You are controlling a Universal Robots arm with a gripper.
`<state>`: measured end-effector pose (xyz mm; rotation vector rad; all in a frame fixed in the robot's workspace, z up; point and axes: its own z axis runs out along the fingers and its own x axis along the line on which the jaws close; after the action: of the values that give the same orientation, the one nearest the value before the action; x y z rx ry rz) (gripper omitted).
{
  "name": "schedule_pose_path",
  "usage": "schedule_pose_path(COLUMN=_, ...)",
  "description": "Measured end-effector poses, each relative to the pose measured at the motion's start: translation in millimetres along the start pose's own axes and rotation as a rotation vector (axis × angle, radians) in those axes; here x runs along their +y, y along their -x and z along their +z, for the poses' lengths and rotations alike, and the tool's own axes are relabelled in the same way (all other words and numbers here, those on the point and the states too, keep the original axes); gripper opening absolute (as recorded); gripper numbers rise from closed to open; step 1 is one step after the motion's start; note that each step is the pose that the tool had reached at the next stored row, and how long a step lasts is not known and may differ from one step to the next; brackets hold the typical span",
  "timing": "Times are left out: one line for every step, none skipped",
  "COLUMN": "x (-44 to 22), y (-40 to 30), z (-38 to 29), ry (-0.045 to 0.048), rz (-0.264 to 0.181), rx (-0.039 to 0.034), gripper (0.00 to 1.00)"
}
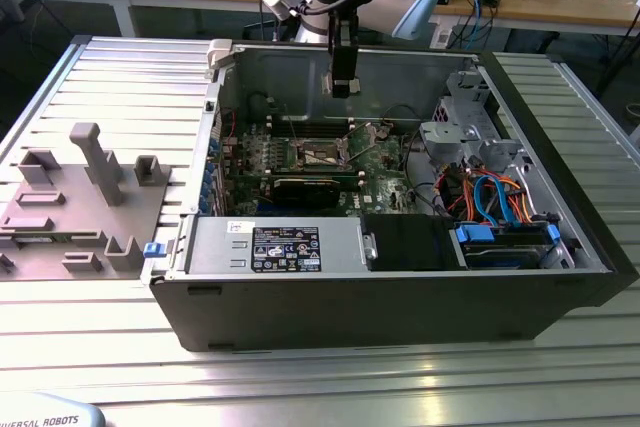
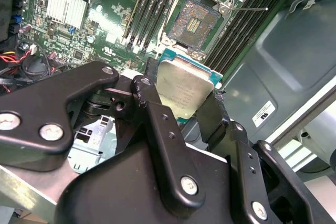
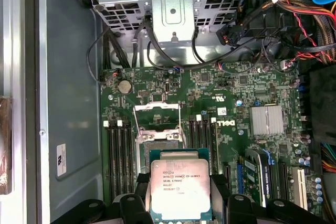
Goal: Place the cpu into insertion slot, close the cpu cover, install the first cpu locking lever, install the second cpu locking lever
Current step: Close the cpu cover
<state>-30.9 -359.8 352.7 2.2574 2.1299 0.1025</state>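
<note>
My gripper (image 1: 342, 85) hangs over the open computer case, shut on the cpu (image 3: 180, 190), a flat silver-topped square with a green edge. In both wrist views the black fingers (image 2: 152, 108) press on its two opposite sides. The cpu (image 2: 184, 90) is held in the air above the green motherboard, a short way off from the insertion slot (image 2: 195, 20), whose dark centre lies bare. The insertion slot (image 3: 157, 141) shows just beyond the chip's edge. The cpu cover (image 3: 156, 115) stands swung open at the slot's far side. A thin locking lever (image 2: 251, 9) sticks out beside the slot.
Black memory slots (image 3: 118, 150) flank the socket on both sides. A finned heatsink (image 3: 266, 120) and card slots lie nearby. A metal drive cage (image 3: 173, 3) and loose cables (image 3: 294, 3) crowd one end. A grey fixture tray (image 1: 80, 197) sits outside the case.
</note>
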Motion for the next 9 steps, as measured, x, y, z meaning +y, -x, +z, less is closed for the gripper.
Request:
schedule_pose_path(x=0.0, y=0.0, z=0.0, ry=0.0, rz=0.001, rx=0.0, gripper=0.54)
schedule_pose_path(x=0.0, y=0.0, z=0.0, ry=0.0, rz=0.002, rx=-0.0001, gripper=0.54)
schedule_pose_path(x=0.0, y=0.0, z=0.0, ry=0.0001, rz=0.002, rx=-0.0001, gripper=0.54)
schedule_pose_path(x=0.0, y=0.0, z=0.0, ry=0.0001, rz=0.003, rx=-0.0002, gripper=0.54)
schedule_pose_path(x=0.0, y=0.0, z=0.0, ry=0.0002, rz=0.004, rx=-0.0002, gripper=0.54)
schedule_pose_path(x=0.0, y=0.0, z=0.0, ry=0.0002, rz=0.005, rx=-0.0003, gripper=0.54)
schedule_pose_path(x=0.0, y=0.0, z=0.0, ry=0.0002, rz=0.006, rx=-0.0004, gripper=0.54)
schedule_pose_path(x=0.0, y=0.0, z=0.1, ry=0.0002, rz=0.007, rx=-0.0004, gripper=0.54)
schedule_pose_path(x=0.0, y=0.0, z=0.1, ry=0.0002, rz=0.009, rx=-0.0005, gripper=0.54)
